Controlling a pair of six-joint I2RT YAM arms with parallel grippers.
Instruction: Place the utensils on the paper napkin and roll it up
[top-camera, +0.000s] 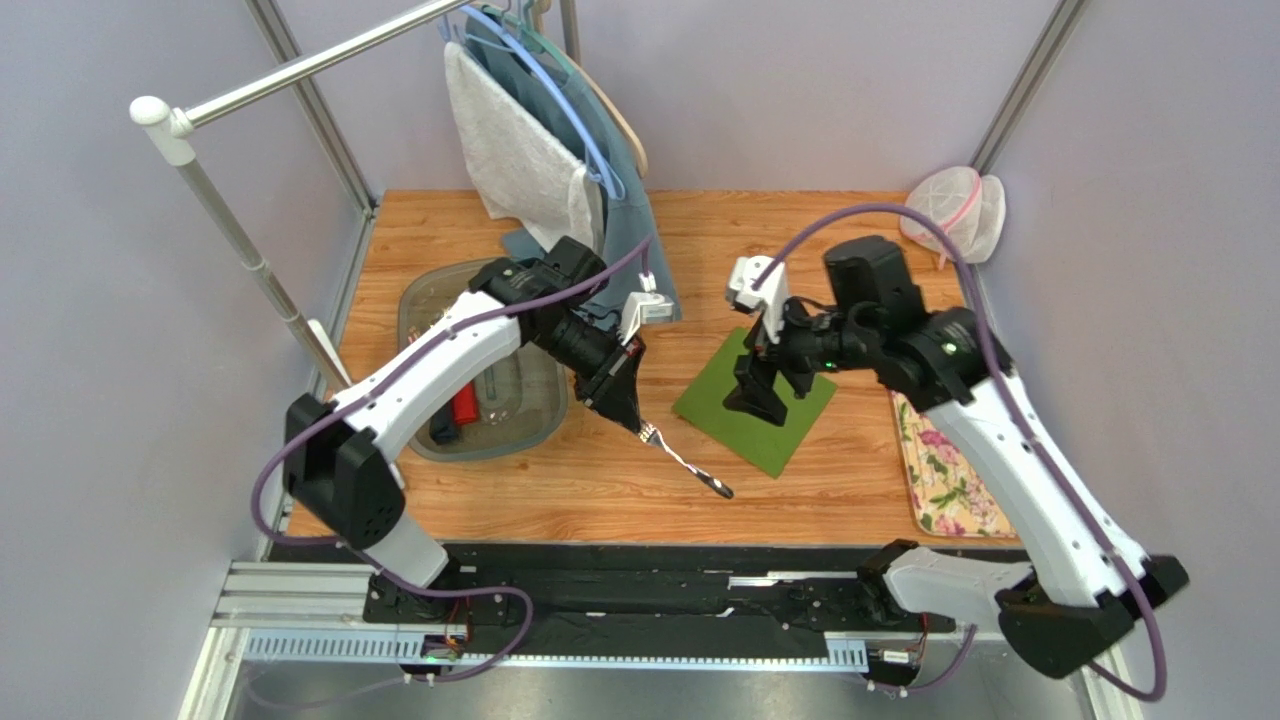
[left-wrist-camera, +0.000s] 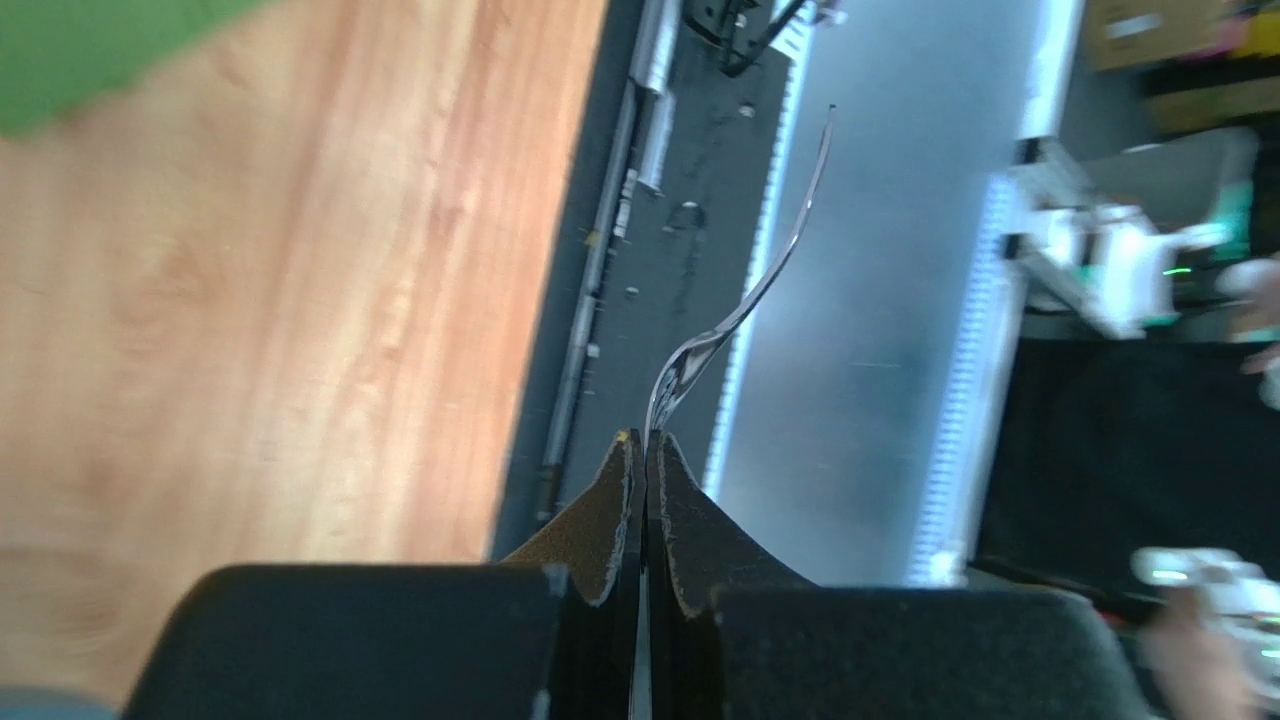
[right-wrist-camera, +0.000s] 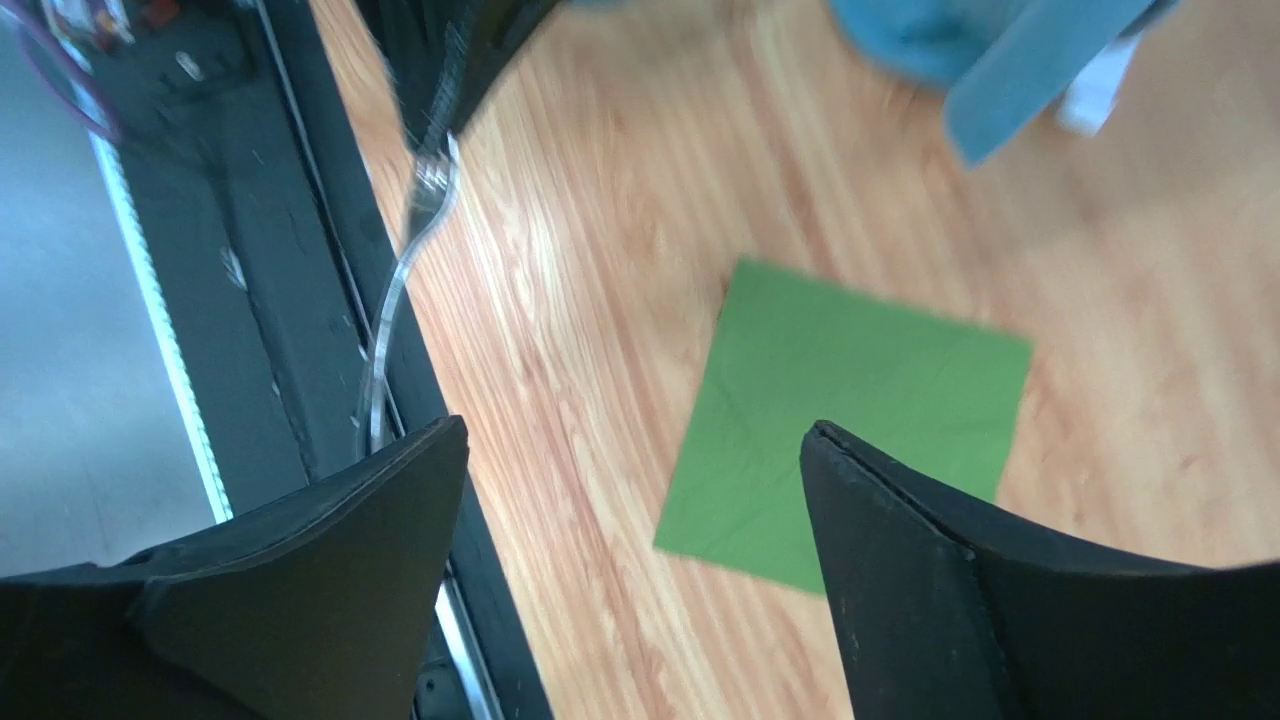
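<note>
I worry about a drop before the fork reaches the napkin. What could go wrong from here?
1. The left gripper pinches the fork only at its tine tips, with the long handle sticking out free, so it may swing or slip out.
2. The right gripper hangs open over the green napkin, in the fork's way. They could bump, or the thin sheet could shift.

The fork's (left-wrist-camera: 684, 360) tine tips hide between the left gripper's (left-wrist-camera: 646, 446) pads (left-wrist-camera: 609, 518) — the paper napkin (left-wrist-camera: 90, 53) (blurred) runs off the far-left corner.
</note>
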